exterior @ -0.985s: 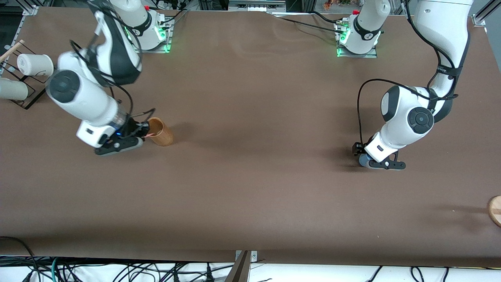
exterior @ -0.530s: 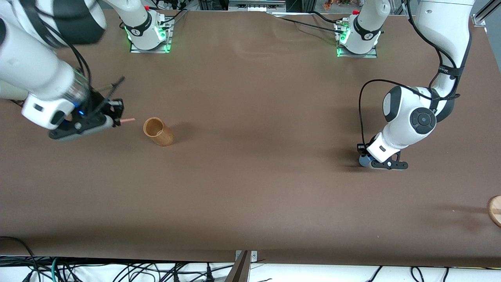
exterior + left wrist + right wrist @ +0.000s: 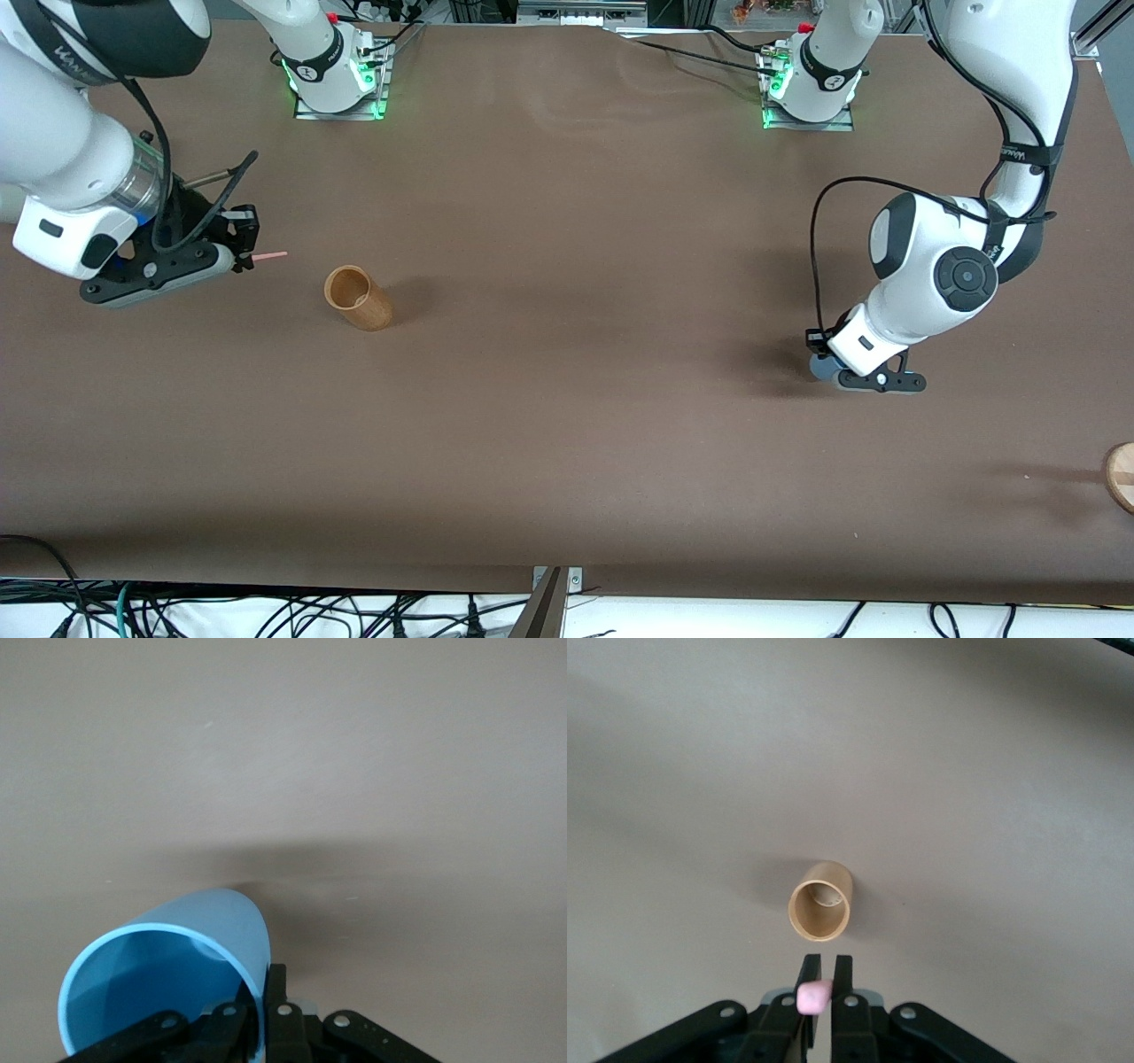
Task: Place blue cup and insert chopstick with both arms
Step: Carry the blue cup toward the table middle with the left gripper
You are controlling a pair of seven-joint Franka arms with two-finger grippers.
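My right hand [image 3: 241, 257] has pulled away from the tan holder [image 3: 357, 299] it was touching a second ago and now hangs over the tabletop [image 3: 567, 399] toward the right arm's end, fingers pinched on the chopstick [image 3: 269, 255]. I judge that nothing is inserted yet, so I must place the blue cup next. The chopstick is thin, pale pink, held upright with its free tip pointing down. My left hand [image 3: 873, 379] has barely shifted, clamped on the rim of the blue cup [image 3: 168, 979], lifted above the tabletop; the cup looks smooth, light blue and empty.
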